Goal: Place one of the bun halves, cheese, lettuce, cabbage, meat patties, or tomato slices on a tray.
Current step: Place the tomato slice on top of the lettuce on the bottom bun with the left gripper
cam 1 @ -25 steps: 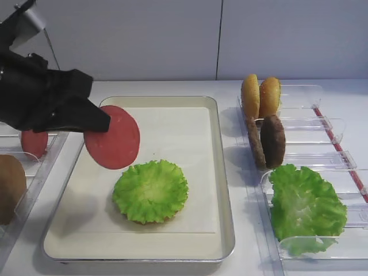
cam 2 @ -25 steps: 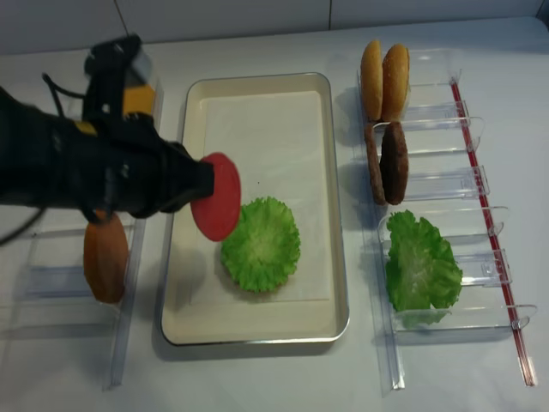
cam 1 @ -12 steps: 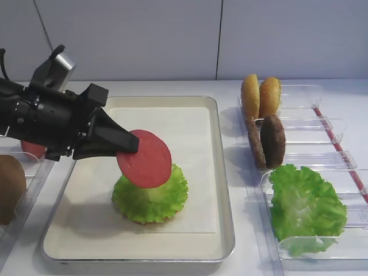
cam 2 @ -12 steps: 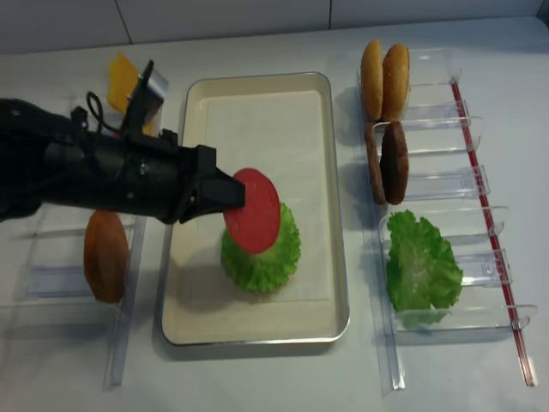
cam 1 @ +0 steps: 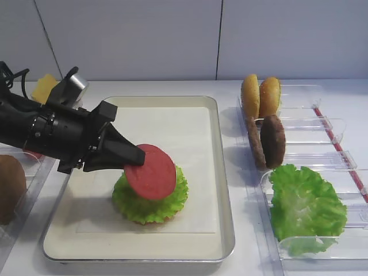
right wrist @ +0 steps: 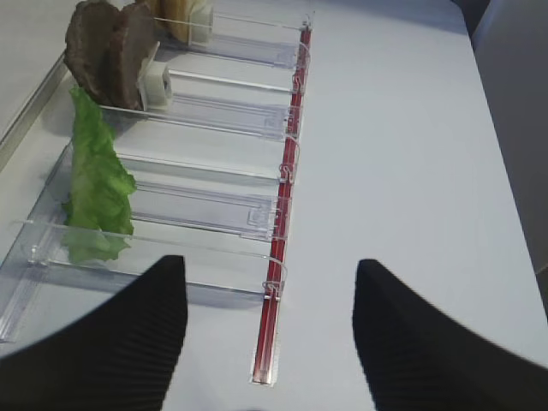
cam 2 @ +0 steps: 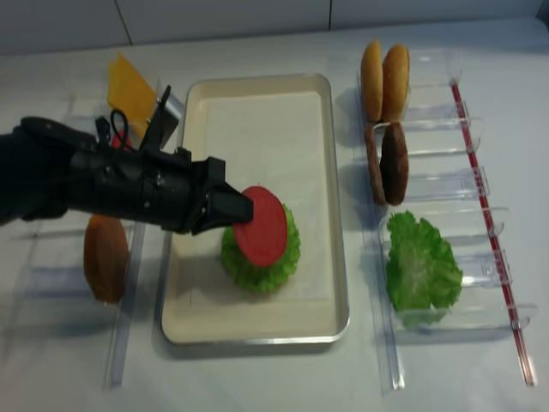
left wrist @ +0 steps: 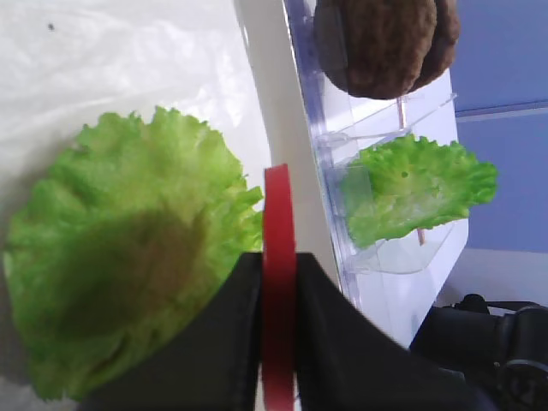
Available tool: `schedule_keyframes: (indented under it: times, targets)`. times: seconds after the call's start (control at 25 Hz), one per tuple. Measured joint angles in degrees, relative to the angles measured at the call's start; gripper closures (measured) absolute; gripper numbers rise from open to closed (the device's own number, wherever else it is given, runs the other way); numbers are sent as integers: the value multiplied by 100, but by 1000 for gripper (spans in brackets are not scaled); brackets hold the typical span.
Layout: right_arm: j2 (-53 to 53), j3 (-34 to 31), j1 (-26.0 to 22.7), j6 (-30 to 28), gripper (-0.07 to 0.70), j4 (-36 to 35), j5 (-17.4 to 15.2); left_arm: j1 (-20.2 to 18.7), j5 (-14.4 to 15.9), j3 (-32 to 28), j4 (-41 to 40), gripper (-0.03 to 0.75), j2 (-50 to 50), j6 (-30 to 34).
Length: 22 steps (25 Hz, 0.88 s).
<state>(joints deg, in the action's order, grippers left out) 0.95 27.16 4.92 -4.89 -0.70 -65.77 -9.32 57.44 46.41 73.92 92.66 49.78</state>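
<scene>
One tomato slice [cam 1: 150,179]: red disc, tilted, held just above the lettuce leaf on the tray, its lower edge close to or touching the leaf.
Left claw [cam 1: 135,159]: black, reaching in from the left; jaws closed tight on the left edge of the slice, seen edge-on in the left wrist view.
Right claw [right wrist: 270,330]: spread wide, gripping nothing, hanging near the clear bins on the right of the surface.
Tray [cam 1: 222,172]: cream, paper-lined, centre of the surface.
Lettuce on tray [cam 1: 135,204]: ruffled green leaf, near half of the tray.
Spare lettuce [cam 1: 305,207]: in the near right bin.
Meat patties [cam 1: 272,141]: two, on edge, in the middle right bin.
Bun halves [cam 1: 260,96]: two, on edge, in the far right bin.
Cheese [cam 2: 129,86]: yellow slice, far left, beyond the arm.
</scene>
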Motion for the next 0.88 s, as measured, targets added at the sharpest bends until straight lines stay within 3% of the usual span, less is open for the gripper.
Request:
schedule_keyframes:
  times: [0.88]
  targets:
    - [0,0,0,0,180,0,0,0,-117,0,126,674,441,267]
